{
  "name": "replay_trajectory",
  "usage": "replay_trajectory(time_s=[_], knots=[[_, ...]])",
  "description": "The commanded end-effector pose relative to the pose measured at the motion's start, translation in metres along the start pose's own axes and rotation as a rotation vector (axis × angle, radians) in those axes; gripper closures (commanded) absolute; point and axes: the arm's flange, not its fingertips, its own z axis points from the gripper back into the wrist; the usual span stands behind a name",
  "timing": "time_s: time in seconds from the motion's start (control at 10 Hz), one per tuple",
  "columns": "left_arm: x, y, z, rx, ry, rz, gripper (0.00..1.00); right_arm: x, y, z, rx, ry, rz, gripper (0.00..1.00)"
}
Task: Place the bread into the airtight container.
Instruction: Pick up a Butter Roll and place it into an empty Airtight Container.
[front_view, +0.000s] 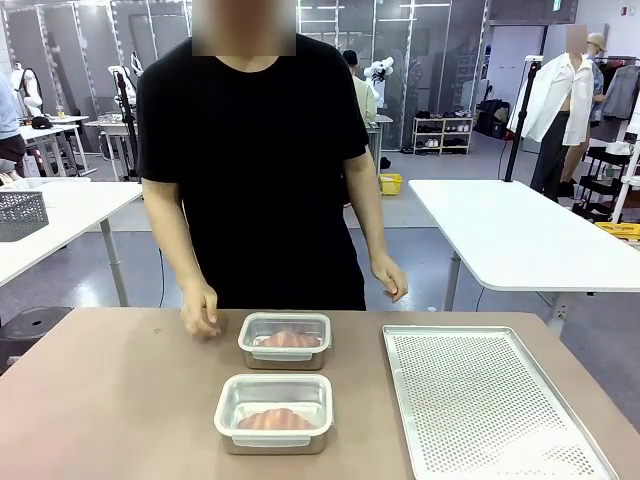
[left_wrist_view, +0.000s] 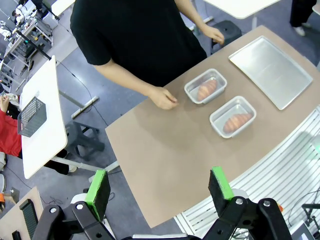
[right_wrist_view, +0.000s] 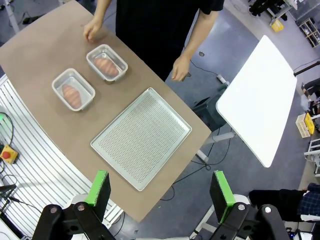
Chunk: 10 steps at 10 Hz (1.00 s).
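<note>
Two clear airtight containers are sitting on the brown table (front_view: 110, 400), one behind the other near its middle. The near container (front_view: 274, 412) is holding a piece of bread (front_view: 275, 419), and the far container (front_view: 286, 340), closer to the table's far edge, is holding another piece of bread (front_view: 290, 340). Both containers are standing just apart from each other. A perforated metal tray (front_view: 490, 405) is lying toward the table's right edge, beside the containers but not touching them.

A person in a black shirt is standing at the far edge. One hand (front_view: 200, 312) is resting on the table just beside the far container; the other hand (front_view: 390, 276) is hanging above the far edge, near the tray's far corner.

The left gripper (left_wrist_view: 160, 190) is hovering high in front of the table's near edge, its green-padded fingers spread wide with nothing between them. The right gripper (right_wrist_view: 161, 191) is hanging high beyond the table's near edge, its fingers likewise spread apart and holding nothing.
</note>
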Motion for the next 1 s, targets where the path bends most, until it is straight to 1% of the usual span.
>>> replay_trajectory(time_s=[0.0, 0.9], knots=[[-0.0027, -0.0055, 0.0091, -0.001, -0.022, -0.002, 0.0, -0.0002, -0.0002, -0.0003, -0.012, 0.008, 0.008, 0.0], [-0.0027, -0.0055, 0.0091, -0.001, -0.022, -0.002, 0.0, -0.0002, -0.0002, -0.0003, -0.012, 0.008, 0.008, 0.0]])
